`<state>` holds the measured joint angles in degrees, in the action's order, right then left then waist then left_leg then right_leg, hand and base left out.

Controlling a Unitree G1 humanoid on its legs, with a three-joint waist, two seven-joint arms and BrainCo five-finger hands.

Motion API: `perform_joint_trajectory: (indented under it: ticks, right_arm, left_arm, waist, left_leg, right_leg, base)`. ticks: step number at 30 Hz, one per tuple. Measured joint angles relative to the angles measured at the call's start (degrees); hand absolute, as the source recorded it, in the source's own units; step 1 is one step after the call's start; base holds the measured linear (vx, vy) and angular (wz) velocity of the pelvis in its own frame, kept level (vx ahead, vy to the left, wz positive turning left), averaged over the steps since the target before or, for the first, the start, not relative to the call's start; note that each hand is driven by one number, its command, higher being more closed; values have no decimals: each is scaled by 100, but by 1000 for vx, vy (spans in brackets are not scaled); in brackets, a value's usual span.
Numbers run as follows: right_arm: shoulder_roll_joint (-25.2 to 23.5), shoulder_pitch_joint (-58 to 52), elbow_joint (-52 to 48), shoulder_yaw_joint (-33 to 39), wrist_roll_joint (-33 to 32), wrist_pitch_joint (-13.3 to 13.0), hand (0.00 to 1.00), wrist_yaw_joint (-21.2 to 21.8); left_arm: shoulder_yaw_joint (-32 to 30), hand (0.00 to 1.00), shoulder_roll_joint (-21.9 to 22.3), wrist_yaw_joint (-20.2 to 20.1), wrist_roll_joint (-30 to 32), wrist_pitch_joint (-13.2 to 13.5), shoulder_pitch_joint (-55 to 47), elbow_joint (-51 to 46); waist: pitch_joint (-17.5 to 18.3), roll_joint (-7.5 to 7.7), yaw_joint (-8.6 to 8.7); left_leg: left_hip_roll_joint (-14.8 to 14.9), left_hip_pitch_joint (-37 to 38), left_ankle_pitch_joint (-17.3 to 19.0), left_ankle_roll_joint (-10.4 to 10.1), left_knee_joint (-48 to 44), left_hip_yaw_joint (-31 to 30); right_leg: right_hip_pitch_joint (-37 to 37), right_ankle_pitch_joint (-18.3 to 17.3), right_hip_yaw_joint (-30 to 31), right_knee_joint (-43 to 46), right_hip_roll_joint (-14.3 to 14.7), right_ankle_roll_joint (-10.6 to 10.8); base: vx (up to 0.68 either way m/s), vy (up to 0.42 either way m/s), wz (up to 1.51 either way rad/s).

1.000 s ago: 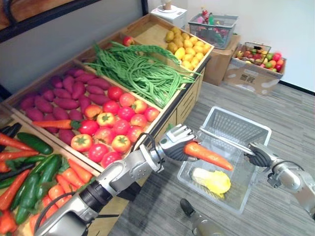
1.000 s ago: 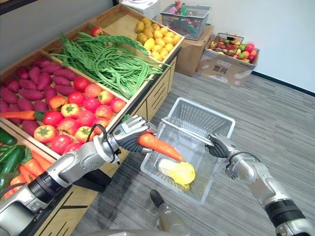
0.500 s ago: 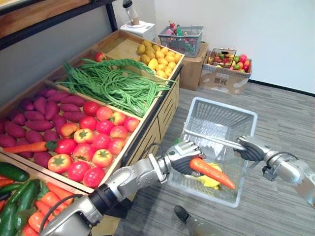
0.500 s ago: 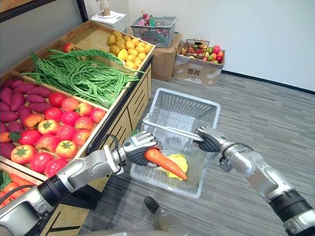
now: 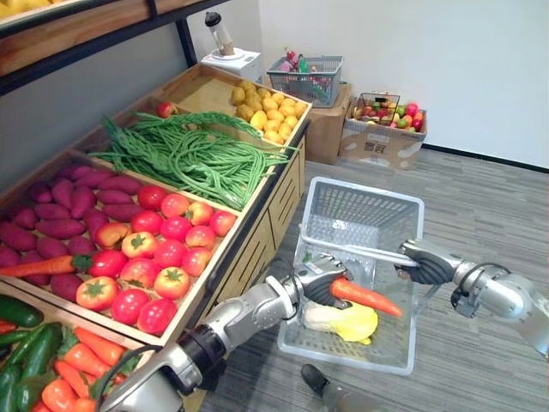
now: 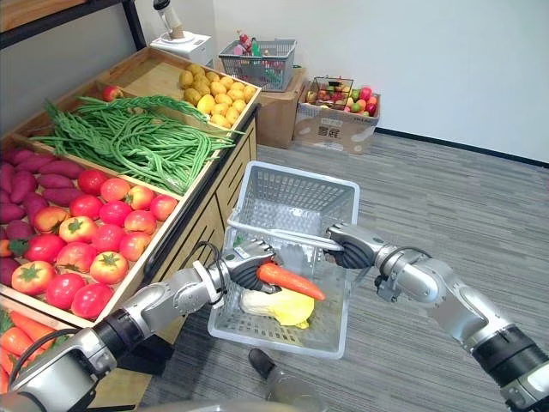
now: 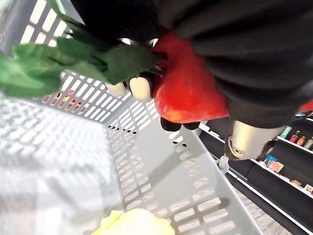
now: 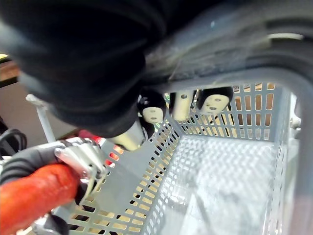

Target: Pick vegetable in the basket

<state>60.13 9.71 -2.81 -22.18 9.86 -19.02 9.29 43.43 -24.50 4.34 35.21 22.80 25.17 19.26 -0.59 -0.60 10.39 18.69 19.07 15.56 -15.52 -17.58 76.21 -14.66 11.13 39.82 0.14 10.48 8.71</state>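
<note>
The fingers (image 7: 139, 88) of my left hand (image 5: 315, 278) are curled tight round the thick end of a long orange carrot (image 5: 365, 296), its green leafy top (image 7: 73, 61) sticking out past them. I hold the carrot in the open top of the grey plastic lattice basket (image 5: 367, 209), its point aimed toward my right side, just above a pale yellow leafy vegetable (image 5: 342, 320) that lies on the basket's bottom; I cannot tell whether the two touch. My right hand (image 5: 422, 261) is closed round one end of the basket's thin grey handle (image 6: 276, 233), fingers (image 8: 211, 101) hooked under the bar, and the handle crosses the basket just beyond the carrot. The basket sits on the grey plank floor (image 5: 497, 215), close beside a wooden produce stand (image 5: 283, 184) on my left. The stand's bins hold red tomatoes (image 5: 163, 249), purple sweet potatoes (image 5: 64, 210), long green beans (image 5: 197, 154) and yellow round fruit (image 5: 266, 107). Well beyond the basket, by the white wall, are a cardboard box of mixed fruit (image 5: 382, 137) and a small grey crate (image 5: 309, 77).
</note>
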Motion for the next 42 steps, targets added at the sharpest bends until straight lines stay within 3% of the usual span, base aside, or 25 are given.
perform_joint_trajectory:
  ticks: [8, 9, 17, 36, 42]
  right_arm:
    - [39, 6, -350, -87, -319, -5, 100, 78]
    - [38, 7, -350, -87, -345, -2, 100, 135]
    - [39, 8, -349, -84, -369, 44, 100, 211]
    - [1, -5, -269, -48, -423, 130, 100, 355]
    - [-382, -303, -32, 191, -419, 152, 100, 381]
  left_arm:
    - [-302, 100, 304, 41, 216, -174, 12, 623]
    - [-329, 0, 367, 43, 231, -217, 14, 716]
    - [-342, 0, 607, 113, 442, -344, 173, 1120]
    - [-320, 0, 694, 118, 444, -340, 464, 1122]
    - [-212, 0, 674, 106, 360, -327, 607, 538]
  waist:
    - [18, 18, 34]
    - [19, 19, 35]
    - [14, 25, 32]
    - [-32, 82, 36]
    - [-124, 118, 18]
  left_leg:
    - [31, 6, 18, 0, -58, 32]
    - [31, 7, 18, 0, -59, 35]
    - [34, 1, 18, 0, -64, 70]
    - [64, -177, 22, 10, -70, -66]
    - [98, -201, 24, 15, -68, -199]
  right_leg:
    - [-6, 7, 34, -3, 35, 8]
    - [-8, 7, 39, -3, 38, 8]
    - [-31, 11, 71, -8, 56, 14]
    - [-98, 66, -63, -110, -49, 1]
    - [-45, 66, -207, -131, -104, 0]
  base:
    - [-10, -70, -3]
    - [-6, -55, -2]
    - [-2, -76, -2]
    - [-12, -75, 4]
    - [-29, -79, 11]
